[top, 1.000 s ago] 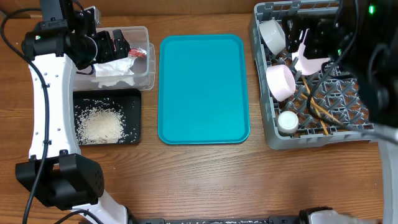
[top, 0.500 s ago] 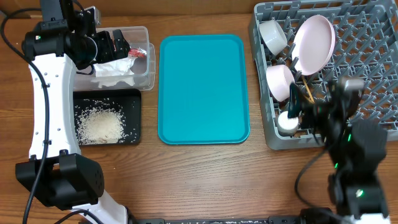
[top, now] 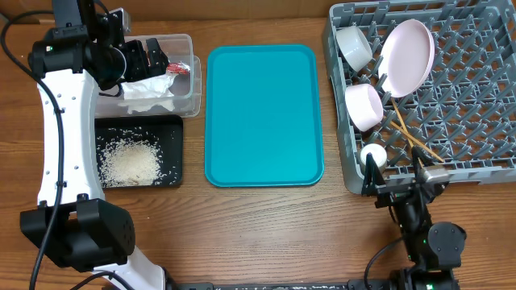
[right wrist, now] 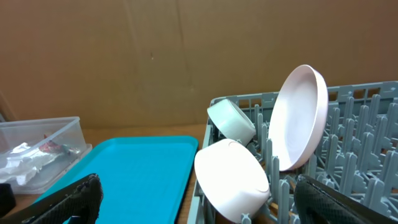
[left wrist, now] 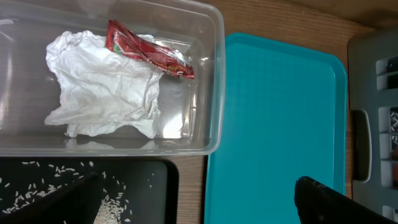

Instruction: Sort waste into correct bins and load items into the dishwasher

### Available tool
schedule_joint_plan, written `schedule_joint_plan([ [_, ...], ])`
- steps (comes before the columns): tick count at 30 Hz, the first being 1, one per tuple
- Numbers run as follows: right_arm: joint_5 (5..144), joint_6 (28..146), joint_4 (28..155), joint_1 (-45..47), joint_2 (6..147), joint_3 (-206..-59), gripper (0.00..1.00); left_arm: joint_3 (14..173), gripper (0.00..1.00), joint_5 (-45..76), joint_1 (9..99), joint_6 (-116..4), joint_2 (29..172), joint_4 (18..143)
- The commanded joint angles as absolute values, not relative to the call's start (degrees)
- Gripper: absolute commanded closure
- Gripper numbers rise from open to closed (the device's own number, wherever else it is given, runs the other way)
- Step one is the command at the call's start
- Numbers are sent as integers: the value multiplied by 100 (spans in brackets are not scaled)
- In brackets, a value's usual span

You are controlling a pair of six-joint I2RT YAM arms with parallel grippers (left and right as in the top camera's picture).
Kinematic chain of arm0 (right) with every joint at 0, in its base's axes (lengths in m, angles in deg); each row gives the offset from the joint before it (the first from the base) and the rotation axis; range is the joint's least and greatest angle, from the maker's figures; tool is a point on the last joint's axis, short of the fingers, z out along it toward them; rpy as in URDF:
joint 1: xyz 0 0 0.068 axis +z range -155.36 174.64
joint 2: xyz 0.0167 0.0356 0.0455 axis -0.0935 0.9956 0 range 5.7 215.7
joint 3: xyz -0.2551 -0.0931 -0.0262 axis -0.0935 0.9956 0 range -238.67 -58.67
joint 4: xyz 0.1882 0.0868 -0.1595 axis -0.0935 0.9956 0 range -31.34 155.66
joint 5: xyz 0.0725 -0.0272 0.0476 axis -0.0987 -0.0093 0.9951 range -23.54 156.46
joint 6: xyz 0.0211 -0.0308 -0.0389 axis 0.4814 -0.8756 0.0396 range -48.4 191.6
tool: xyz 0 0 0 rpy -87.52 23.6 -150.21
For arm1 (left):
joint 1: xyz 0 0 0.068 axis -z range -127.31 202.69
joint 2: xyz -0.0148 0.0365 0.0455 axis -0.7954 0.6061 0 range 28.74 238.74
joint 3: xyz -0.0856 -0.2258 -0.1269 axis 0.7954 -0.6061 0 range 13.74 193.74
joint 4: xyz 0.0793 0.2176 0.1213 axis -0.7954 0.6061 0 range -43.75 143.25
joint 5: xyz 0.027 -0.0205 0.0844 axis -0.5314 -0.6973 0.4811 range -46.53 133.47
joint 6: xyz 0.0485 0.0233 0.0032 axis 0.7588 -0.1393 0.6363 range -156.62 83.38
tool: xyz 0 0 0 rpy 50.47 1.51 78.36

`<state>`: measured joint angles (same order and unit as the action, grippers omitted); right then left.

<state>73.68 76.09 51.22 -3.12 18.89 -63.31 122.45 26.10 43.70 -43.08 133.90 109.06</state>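
Waste looks sorted, as far as you can judge. The napkin [left wrist: 102,93] and the red wrapper [left wrist: 149,50] lie together in the clear tub [top: 189,101] at upper left of the overhead frame, with the wrapper resting on the napkin's top edge. The rice [top: 129,161] is heaped on the black tray [top: 173,137] just below the tub. In the centre the teal tray [top: 262,113] carries nothing. At right, the dish rack [top: 484,97] holds the plate [top: 407,56] standing on edge. To the plate's left are an upper bowl [top: 353,44] and a lower bowl [top: 364,106]. The cup [top: 372,153] is near the rack's lower-left corner. The chopsticks [top: 413,135] lie across the pegs, long axis running upper left to lower right. Your left gripper [top: 153,58] hangs over the tub, jaws spread to their widest with nothing between them; napkin and wrapper lie directly below it. Your right gripper [top: 393,184] sits at lower right, just outside the rack's lower wall, jaws likewise fully apart and empty. Its wrist view looks along the rack with the lower bowl and the plate ahead. The cup is the piece nearest to it, by its fingertips in frame. Should anything need adjusting, the right arm is nearer the rack and the left arm nearer the bins. The chopsticks' slant would call for jaws turned across that diagonal.
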Motion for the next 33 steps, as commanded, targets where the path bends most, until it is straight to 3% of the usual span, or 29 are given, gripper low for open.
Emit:
schedule_joint_plan([
  [1,7359,7633,5124,-312,1642,-6089,0,12328,0,2606,4372,-4240,13222,10903],
  [14,7357,7631,5950,-312,595,-5912,0,12328,0,2606,4372,-4243,13222,10903],
  [33,7357,7631,6265,-314,586,-5912,0,12328,0,2606,4372,-4243,13222,10903],
])
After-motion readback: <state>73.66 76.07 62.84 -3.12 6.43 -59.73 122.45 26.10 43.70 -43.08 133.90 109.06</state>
